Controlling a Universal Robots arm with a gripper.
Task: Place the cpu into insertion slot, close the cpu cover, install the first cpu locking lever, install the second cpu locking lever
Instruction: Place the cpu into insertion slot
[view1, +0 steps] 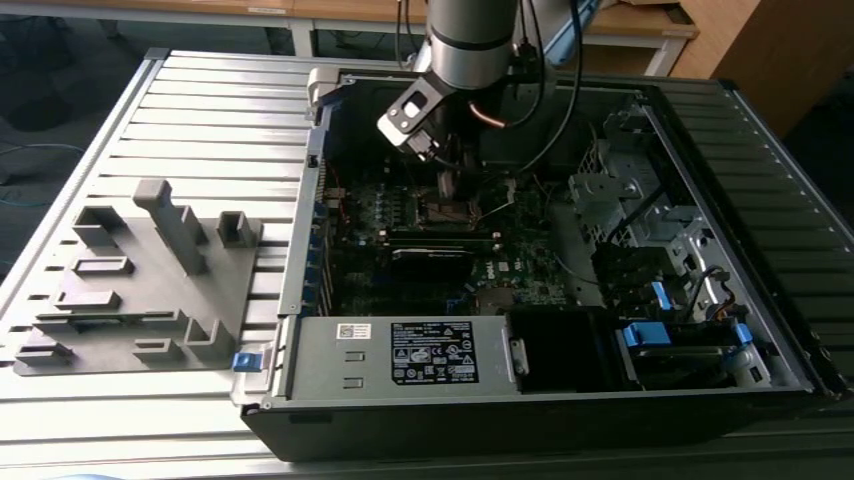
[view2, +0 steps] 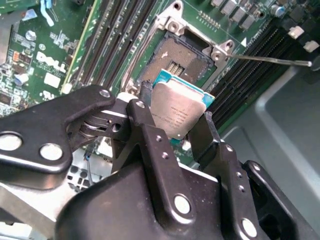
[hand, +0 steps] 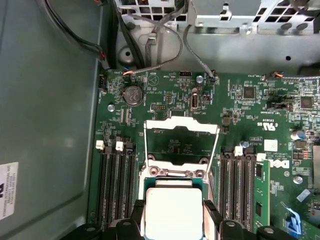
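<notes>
1. The small flat square cpu with a dull silver-grey metal top and a teal edge (view2: 182, 107) is pinched by two opposite edges between the black metal fingers (view2: 150, 135). The fingers are drawn in narrow onto it. Gripping it by the edges probably keeps its underside free to meet the contacts.
2. The cpu hangs just over the near side of the open square insertion slot (view2: 175, 62) on the green motherboard (hand: 280, 115). By my judgement it is not yet seated.
3. The thin shiny silver hinged cpu cover (hand: 181, 121) is swung open to the side of the slot away from the fingers. A thin steel wire locking lever (view2: 270, 59) lies released to one side. This leaves the way down to the slot unblocked.
4. In the exterior view, the grey robot arm (view1: 467, 40) reaches down into the open black computer case (view1: 534, 420). The case lies on its side on the slatted grey metal surface (view1: 200, 100), so the board faces upward.
5. There is faint dark print on the cpu's top and white lettering across the board. A white label with black print sits on the silver power supply box (view1: 431, 352). Most of this writing is too small to make out.
</notes>
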